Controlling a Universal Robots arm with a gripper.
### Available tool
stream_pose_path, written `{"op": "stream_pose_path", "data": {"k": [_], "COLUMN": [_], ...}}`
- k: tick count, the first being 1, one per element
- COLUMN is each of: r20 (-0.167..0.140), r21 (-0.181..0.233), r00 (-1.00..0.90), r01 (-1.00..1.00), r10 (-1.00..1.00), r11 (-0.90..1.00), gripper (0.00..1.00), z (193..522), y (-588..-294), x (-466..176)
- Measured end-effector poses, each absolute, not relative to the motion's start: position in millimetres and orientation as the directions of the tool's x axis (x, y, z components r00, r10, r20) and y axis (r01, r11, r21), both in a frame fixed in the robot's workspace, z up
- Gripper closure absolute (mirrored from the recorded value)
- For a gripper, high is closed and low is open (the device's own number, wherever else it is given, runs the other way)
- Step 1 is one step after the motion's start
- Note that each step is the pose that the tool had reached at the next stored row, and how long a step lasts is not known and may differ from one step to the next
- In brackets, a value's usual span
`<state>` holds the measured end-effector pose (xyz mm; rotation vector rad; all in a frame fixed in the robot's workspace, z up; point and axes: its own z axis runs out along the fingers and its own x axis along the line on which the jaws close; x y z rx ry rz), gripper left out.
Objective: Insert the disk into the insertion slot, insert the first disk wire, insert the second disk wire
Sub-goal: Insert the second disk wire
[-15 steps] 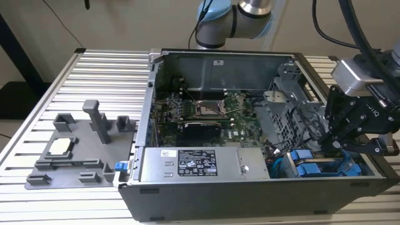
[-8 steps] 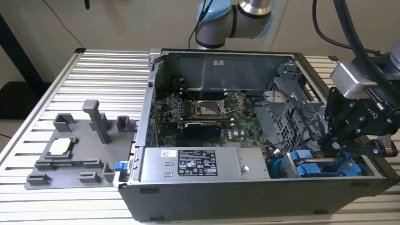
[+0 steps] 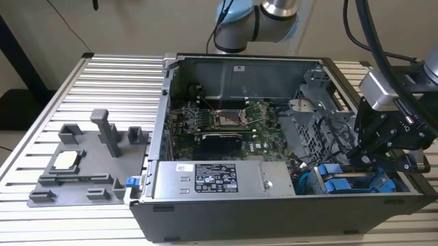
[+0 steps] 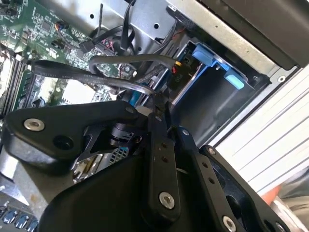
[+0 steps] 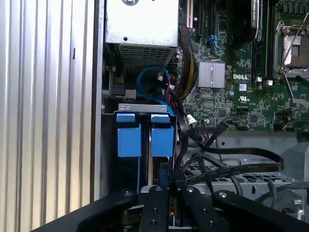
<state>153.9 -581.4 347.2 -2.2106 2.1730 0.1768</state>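
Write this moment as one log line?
pincer: inside computer case | nearest: blue disk carriers, seated side by side | wires: loose

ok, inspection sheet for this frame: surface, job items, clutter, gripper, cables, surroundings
Surface: ribbed aluminium table, carrying an open computer case.
Job's things: two blue drive carriers seated side by side in the drive cage; which one is the task's disk, cannot tell.
Clutter: grey fixture tray at the exterior view's left, holding a pale square part.
Gripper: gripper low at the drive bay, fingertips on a black connector at the cage.
Cables: black flat cables looping by the cage; blue cable near the power-supply box.
Surroundings: a plain wall, and a dark stand at the exterior view's left edge.
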Motion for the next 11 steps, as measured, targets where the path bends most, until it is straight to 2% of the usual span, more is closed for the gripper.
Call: {"op": "stream_pose_path", "data": {"k": [11], "r20": [-0.107], "r21": [0.053], "r00": [0.001], "r01": [-0.999], "r10": [-0.994], "r11": [-0.007], "gripper": [0.84], "z": [340.0], "y": [-581.1], "x": [155.9]}}
